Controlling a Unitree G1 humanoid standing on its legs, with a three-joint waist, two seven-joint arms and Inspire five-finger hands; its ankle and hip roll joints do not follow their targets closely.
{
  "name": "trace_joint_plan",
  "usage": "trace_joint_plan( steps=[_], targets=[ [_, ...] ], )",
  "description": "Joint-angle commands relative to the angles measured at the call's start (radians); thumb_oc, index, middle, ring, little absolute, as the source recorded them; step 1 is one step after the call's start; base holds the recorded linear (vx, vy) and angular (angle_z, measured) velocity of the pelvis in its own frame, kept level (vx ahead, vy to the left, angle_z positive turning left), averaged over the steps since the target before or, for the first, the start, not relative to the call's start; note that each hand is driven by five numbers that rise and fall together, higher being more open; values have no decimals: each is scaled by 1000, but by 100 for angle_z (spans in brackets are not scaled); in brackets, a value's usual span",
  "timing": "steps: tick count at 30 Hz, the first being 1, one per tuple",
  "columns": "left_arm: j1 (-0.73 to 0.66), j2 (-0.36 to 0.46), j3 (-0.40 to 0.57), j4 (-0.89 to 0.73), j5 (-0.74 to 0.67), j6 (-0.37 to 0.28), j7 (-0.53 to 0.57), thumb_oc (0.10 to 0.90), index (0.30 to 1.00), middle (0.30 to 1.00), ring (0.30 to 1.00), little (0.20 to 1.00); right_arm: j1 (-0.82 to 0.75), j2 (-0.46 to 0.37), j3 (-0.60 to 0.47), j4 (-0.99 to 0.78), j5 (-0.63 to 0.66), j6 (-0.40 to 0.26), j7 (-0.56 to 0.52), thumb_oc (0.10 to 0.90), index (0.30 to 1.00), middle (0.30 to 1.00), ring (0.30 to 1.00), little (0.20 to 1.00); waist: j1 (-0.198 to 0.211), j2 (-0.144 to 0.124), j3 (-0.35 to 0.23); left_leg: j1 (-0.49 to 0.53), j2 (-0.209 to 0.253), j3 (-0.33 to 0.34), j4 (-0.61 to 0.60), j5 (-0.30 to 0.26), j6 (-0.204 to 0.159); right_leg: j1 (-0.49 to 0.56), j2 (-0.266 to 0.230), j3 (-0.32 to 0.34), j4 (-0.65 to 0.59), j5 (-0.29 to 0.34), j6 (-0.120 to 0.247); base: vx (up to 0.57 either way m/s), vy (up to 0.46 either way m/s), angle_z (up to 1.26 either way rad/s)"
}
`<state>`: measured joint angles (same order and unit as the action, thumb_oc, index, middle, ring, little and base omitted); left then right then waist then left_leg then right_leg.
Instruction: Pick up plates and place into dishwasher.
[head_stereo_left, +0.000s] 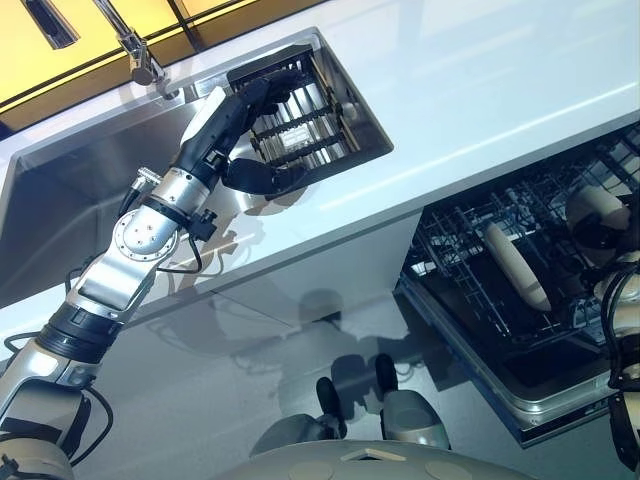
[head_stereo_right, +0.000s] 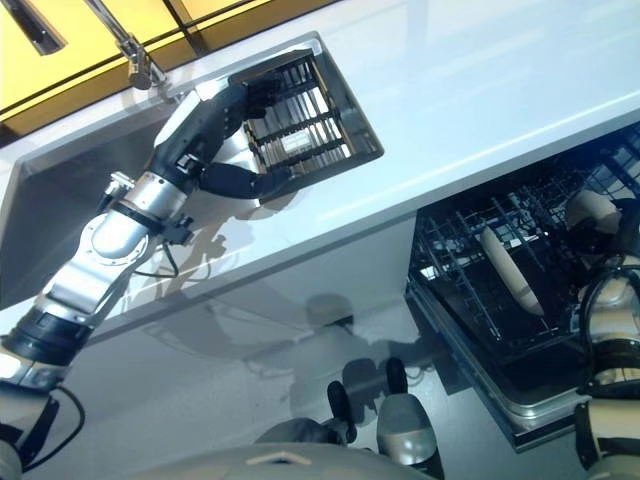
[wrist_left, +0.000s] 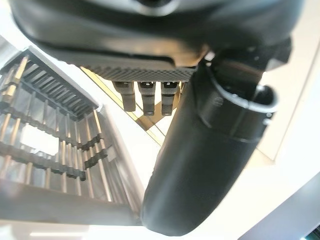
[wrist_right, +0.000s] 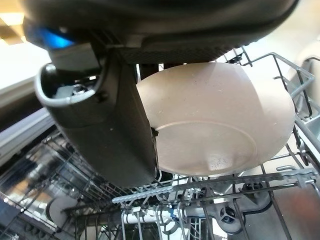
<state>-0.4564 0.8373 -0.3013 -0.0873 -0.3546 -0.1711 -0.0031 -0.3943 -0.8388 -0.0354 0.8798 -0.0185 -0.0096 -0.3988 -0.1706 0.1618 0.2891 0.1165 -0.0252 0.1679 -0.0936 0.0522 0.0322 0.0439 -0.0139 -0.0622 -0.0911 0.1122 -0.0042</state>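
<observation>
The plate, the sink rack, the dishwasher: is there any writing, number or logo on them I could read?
None can be read.
Plate: plain, only a faint smudge, no letters.
Sink rack: a pale patch, nothing legible.
Dishwasher rack: bare wire.

A beige plate (wrist_right: 220, 120) stands on edge in the dishwasher's lower rack (head_stereo_left: 470, 250), slotted between the dark wire tines. Its round underside faces the right wrist camera, showing a broad flat base ringed by a shallow raised foot and a smooth, slightly speckled matte surface. From the head views the plate (head_stereo_left: 517, 266) appears at the right, partly hidden by the right hand. The right hand (wrist_right: 107, 130) is closed around its rim, the thumb lying across the underside at one edge. The dishwasher (head_stereo_right: 520, 400) stands open below the white counter.
</observation>
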Motion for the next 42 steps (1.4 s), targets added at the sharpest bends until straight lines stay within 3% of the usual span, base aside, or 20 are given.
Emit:
trace_joint_plan(
  steps=[1,11,12,13,23,29,42],
  targets=[
    [-124,-7,37,-64,-48,-76,56,800,900,900,900,900,27,50,42,24,52,-20,40,100,300,300,300,200,14,18,-56,-7,-2,6,47,-100,-36,-22,11,1,132,-150,71,0,0,0],
    [-90,-44,46,-77,-29,-60,53,800,900,900,900,900,88,111,67,3,11,-91,38,100,300,300,300,200,19,-9,-85,23,4,14,48,-111,-27,9,17,7,124,-152,73,30,17,0],
    [-84,-47,50,-74,-26,-62,47,800,900,900,900,900,102,117,66,-14,8,-93,41,424,578,578,578,524,18,-16,-88,26,4,14,47,-113,-26,12,17,7,123,-152,74,0,0,0],
    [-82,-51,51,-72,-25,-65,43,800,900,900,900,900,115,122,69,-35,8,-88,47,800,900,900,900,900,17,-23,-92,29,5,14,46,-113,-25,15,18,9,122,-151,74,0,0,0],
    [-84,-60,51,-46,0,-74,44,800,900,900,900,900,146,109,80,-173,-13,-70,59,800,900,900,900,900,4,-60,-103,46,10,16,35,-116,-22,25,29,23,114,-144,78,0,1,0],
    [-77,-67,64,-13,22,-93,29,800,900,900,900,900,138,52,46,-287,-76,-50,93,800,900,900,900,900,-7,-97,-116,56,13,26,26,-119,-20,29,37,39,110,-139,84,-1,2,-4],
    [-71,-65,79,35,40,-119,16,800,900,900,900,900,158,-5,-24,-412,-126,-29,118,800,900,900,900,900,-23,-118,-138,67,17,41,15,-119,-17,37,46,52,94,-132,87,0,1,-1]
  ],
)
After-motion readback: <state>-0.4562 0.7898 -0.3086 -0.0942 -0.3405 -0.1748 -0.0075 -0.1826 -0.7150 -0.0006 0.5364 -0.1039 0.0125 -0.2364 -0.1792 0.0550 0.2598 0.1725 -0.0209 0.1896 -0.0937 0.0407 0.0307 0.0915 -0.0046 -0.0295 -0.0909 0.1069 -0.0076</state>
